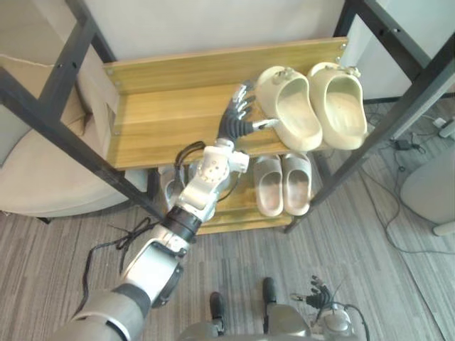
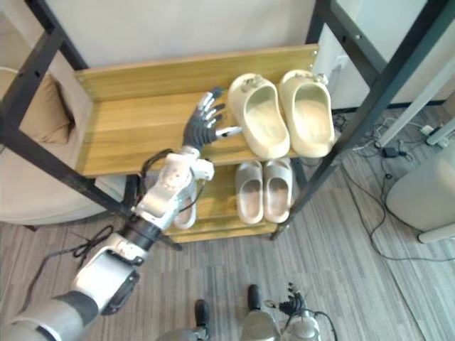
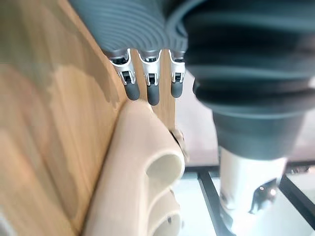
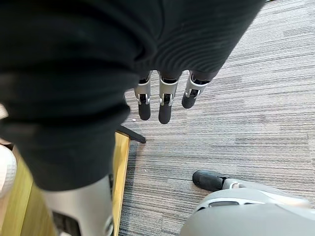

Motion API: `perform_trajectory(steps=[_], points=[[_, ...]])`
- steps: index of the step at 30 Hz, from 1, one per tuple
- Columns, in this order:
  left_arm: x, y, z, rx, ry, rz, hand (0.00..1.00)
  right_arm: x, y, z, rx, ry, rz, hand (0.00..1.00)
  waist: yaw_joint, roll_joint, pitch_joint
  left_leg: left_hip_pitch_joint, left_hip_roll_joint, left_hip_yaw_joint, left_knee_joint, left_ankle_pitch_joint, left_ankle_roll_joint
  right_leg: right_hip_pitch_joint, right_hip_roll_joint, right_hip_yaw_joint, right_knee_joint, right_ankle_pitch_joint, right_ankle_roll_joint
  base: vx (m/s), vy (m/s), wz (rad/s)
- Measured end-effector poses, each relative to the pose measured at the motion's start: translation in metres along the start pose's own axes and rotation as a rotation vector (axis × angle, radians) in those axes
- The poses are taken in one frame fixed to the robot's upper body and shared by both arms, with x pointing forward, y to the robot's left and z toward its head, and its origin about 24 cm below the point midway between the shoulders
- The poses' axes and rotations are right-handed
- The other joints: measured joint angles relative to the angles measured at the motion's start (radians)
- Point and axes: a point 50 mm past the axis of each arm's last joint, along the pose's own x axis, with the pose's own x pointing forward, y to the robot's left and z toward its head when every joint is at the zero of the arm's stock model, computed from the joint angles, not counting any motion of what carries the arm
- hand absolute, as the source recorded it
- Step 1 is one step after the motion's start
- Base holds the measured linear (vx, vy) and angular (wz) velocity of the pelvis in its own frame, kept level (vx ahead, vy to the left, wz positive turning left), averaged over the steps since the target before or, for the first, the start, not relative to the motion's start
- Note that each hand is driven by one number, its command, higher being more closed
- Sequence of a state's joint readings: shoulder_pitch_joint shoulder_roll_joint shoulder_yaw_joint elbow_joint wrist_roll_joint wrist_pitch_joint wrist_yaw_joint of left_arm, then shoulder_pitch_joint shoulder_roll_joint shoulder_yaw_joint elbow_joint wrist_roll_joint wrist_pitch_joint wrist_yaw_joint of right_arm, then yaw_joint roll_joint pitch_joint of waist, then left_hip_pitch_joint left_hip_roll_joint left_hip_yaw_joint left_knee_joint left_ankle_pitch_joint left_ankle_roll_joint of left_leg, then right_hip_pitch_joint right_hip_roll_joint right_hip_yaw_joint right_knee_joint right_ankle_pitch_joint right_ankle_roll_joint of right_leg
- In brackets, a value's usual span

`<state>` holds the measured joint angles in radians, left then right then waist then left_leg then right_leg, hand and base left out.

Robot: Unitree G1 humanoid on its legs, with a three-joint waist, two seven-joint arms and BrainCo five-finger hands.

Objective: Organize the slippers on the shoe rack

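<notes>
My left hand, fingers spread open above the top shelf, had the nearer cream slipper just to its right, long axis running front to back beside the second cream slipper, while my right hand hung slack, well below.

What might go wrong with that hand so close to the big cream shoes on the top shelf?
1. The open left hand has its thumb at the side of the nearer cream clog, whose heel lies at the top shelf's front edge. A sideways push might tip it off, perhaps onto the white slippers below.
2. The right hand hangs over the floor, probably too far away to catch it.
</notes>
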<state>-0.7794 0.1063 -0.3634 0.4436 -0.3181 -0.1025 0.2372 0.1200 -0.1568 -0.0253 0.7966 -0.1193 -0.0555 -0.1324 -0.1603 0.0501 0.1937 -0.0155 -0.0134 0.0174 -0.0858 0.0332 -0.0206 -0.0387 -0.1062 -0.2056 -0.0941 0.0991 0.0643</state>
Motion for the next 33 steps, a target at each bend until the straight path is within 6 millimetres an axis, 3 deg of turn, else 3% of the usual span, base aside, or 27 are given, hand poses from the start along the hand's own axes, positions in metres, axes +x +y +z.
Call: perform_trajectory(steps=[9,14,16,18,24,30,33], points=[[-0.011,0.024,-0.003,-0.001,-0.004,0.069,0.0,0.0,0.0,0.001,0.0,-0.002,0.003,0.0,0.006,0.0,0.0,-0.001,0.001,-0.016,0.0,0.001,-0.001,0.007,0.0,-0.015,0.002,-0.004,-0.003,0.0,-0.001,0.05],[-0.023,0.028,0.012,-0.013,-0.086,0.056,0.0,0.0,0.0,0.0,0.0,0.0,0.004,0.0,0.017,0.0,0.0,0.001,0.002,-0.036,0.0,0.003,-0.004,0.019,0.001,-0.037,0.005,-0.01,-0.003,0.01,-0.008,0.12],[-0.029,0.024,0.018,-0.041,-0.116,0.041,0.0,0.0,0.0,-0.002,-0.002,0.005,0.003,0.0,0.03,0.001,-0.001,0.002,0.002,-0.041,0.002,0.003,-0.004,0.023,0.0,-0.04,0.005,-0.011,-0.005,0.01,-0.004,0.09],[-0.037,0.008,0.029,-0.079,-0.176,-0.033,0.0,-0.002,-0.001,-0.005,-0.004,0.015,0.003,0.0,0.053,0.001,-0.001,-0.001,0.001,-0.055,0.002,0.004,-0.005,0.027,0.0,-0.052,0.005,-0.014,-0.007,0.0,-0.004,0.16],[-0.068,-0.023,0.036,-0.236,-0.212,-0.221,0.0,-0.002,-0.002,-0.007,-0.019,0.02,0.006,0.0,0.065,0.015,-0.028,-0.002,-0.003,-0.086,0.002,0.003,-0.005,0.041,-0.005,-0.077,0.005,-0.026,-0.004,0.01,-0.003,0.15],[-0.101,-0.044,0.022,-0.381,-0.131,-0.352,0.0,-0.005,-0.006,-0.016,-0.055,0.044,0.011,0.0,0.095,0.029,-0.061,0.0,-0.004,-0.117,0.003,0.004,-0.006,0.059,-0.005,-0.112,0.006,-0.04,-0.005,0.01,-0.015,0.16],[-0.122,-0.043,0.0,-0.401,-0.029,-0.36,0.0,-0.004,-0.006,-0.02,-0.063,0.062,0.014,0.0,0.103,0.032,-0.078,0.006,-0.004,-0.136,0.004,0.004,-0.007,0.074,-0.003,-0.13,0.006,-0.047,-0.003,0.01,-0.016,0.18]])
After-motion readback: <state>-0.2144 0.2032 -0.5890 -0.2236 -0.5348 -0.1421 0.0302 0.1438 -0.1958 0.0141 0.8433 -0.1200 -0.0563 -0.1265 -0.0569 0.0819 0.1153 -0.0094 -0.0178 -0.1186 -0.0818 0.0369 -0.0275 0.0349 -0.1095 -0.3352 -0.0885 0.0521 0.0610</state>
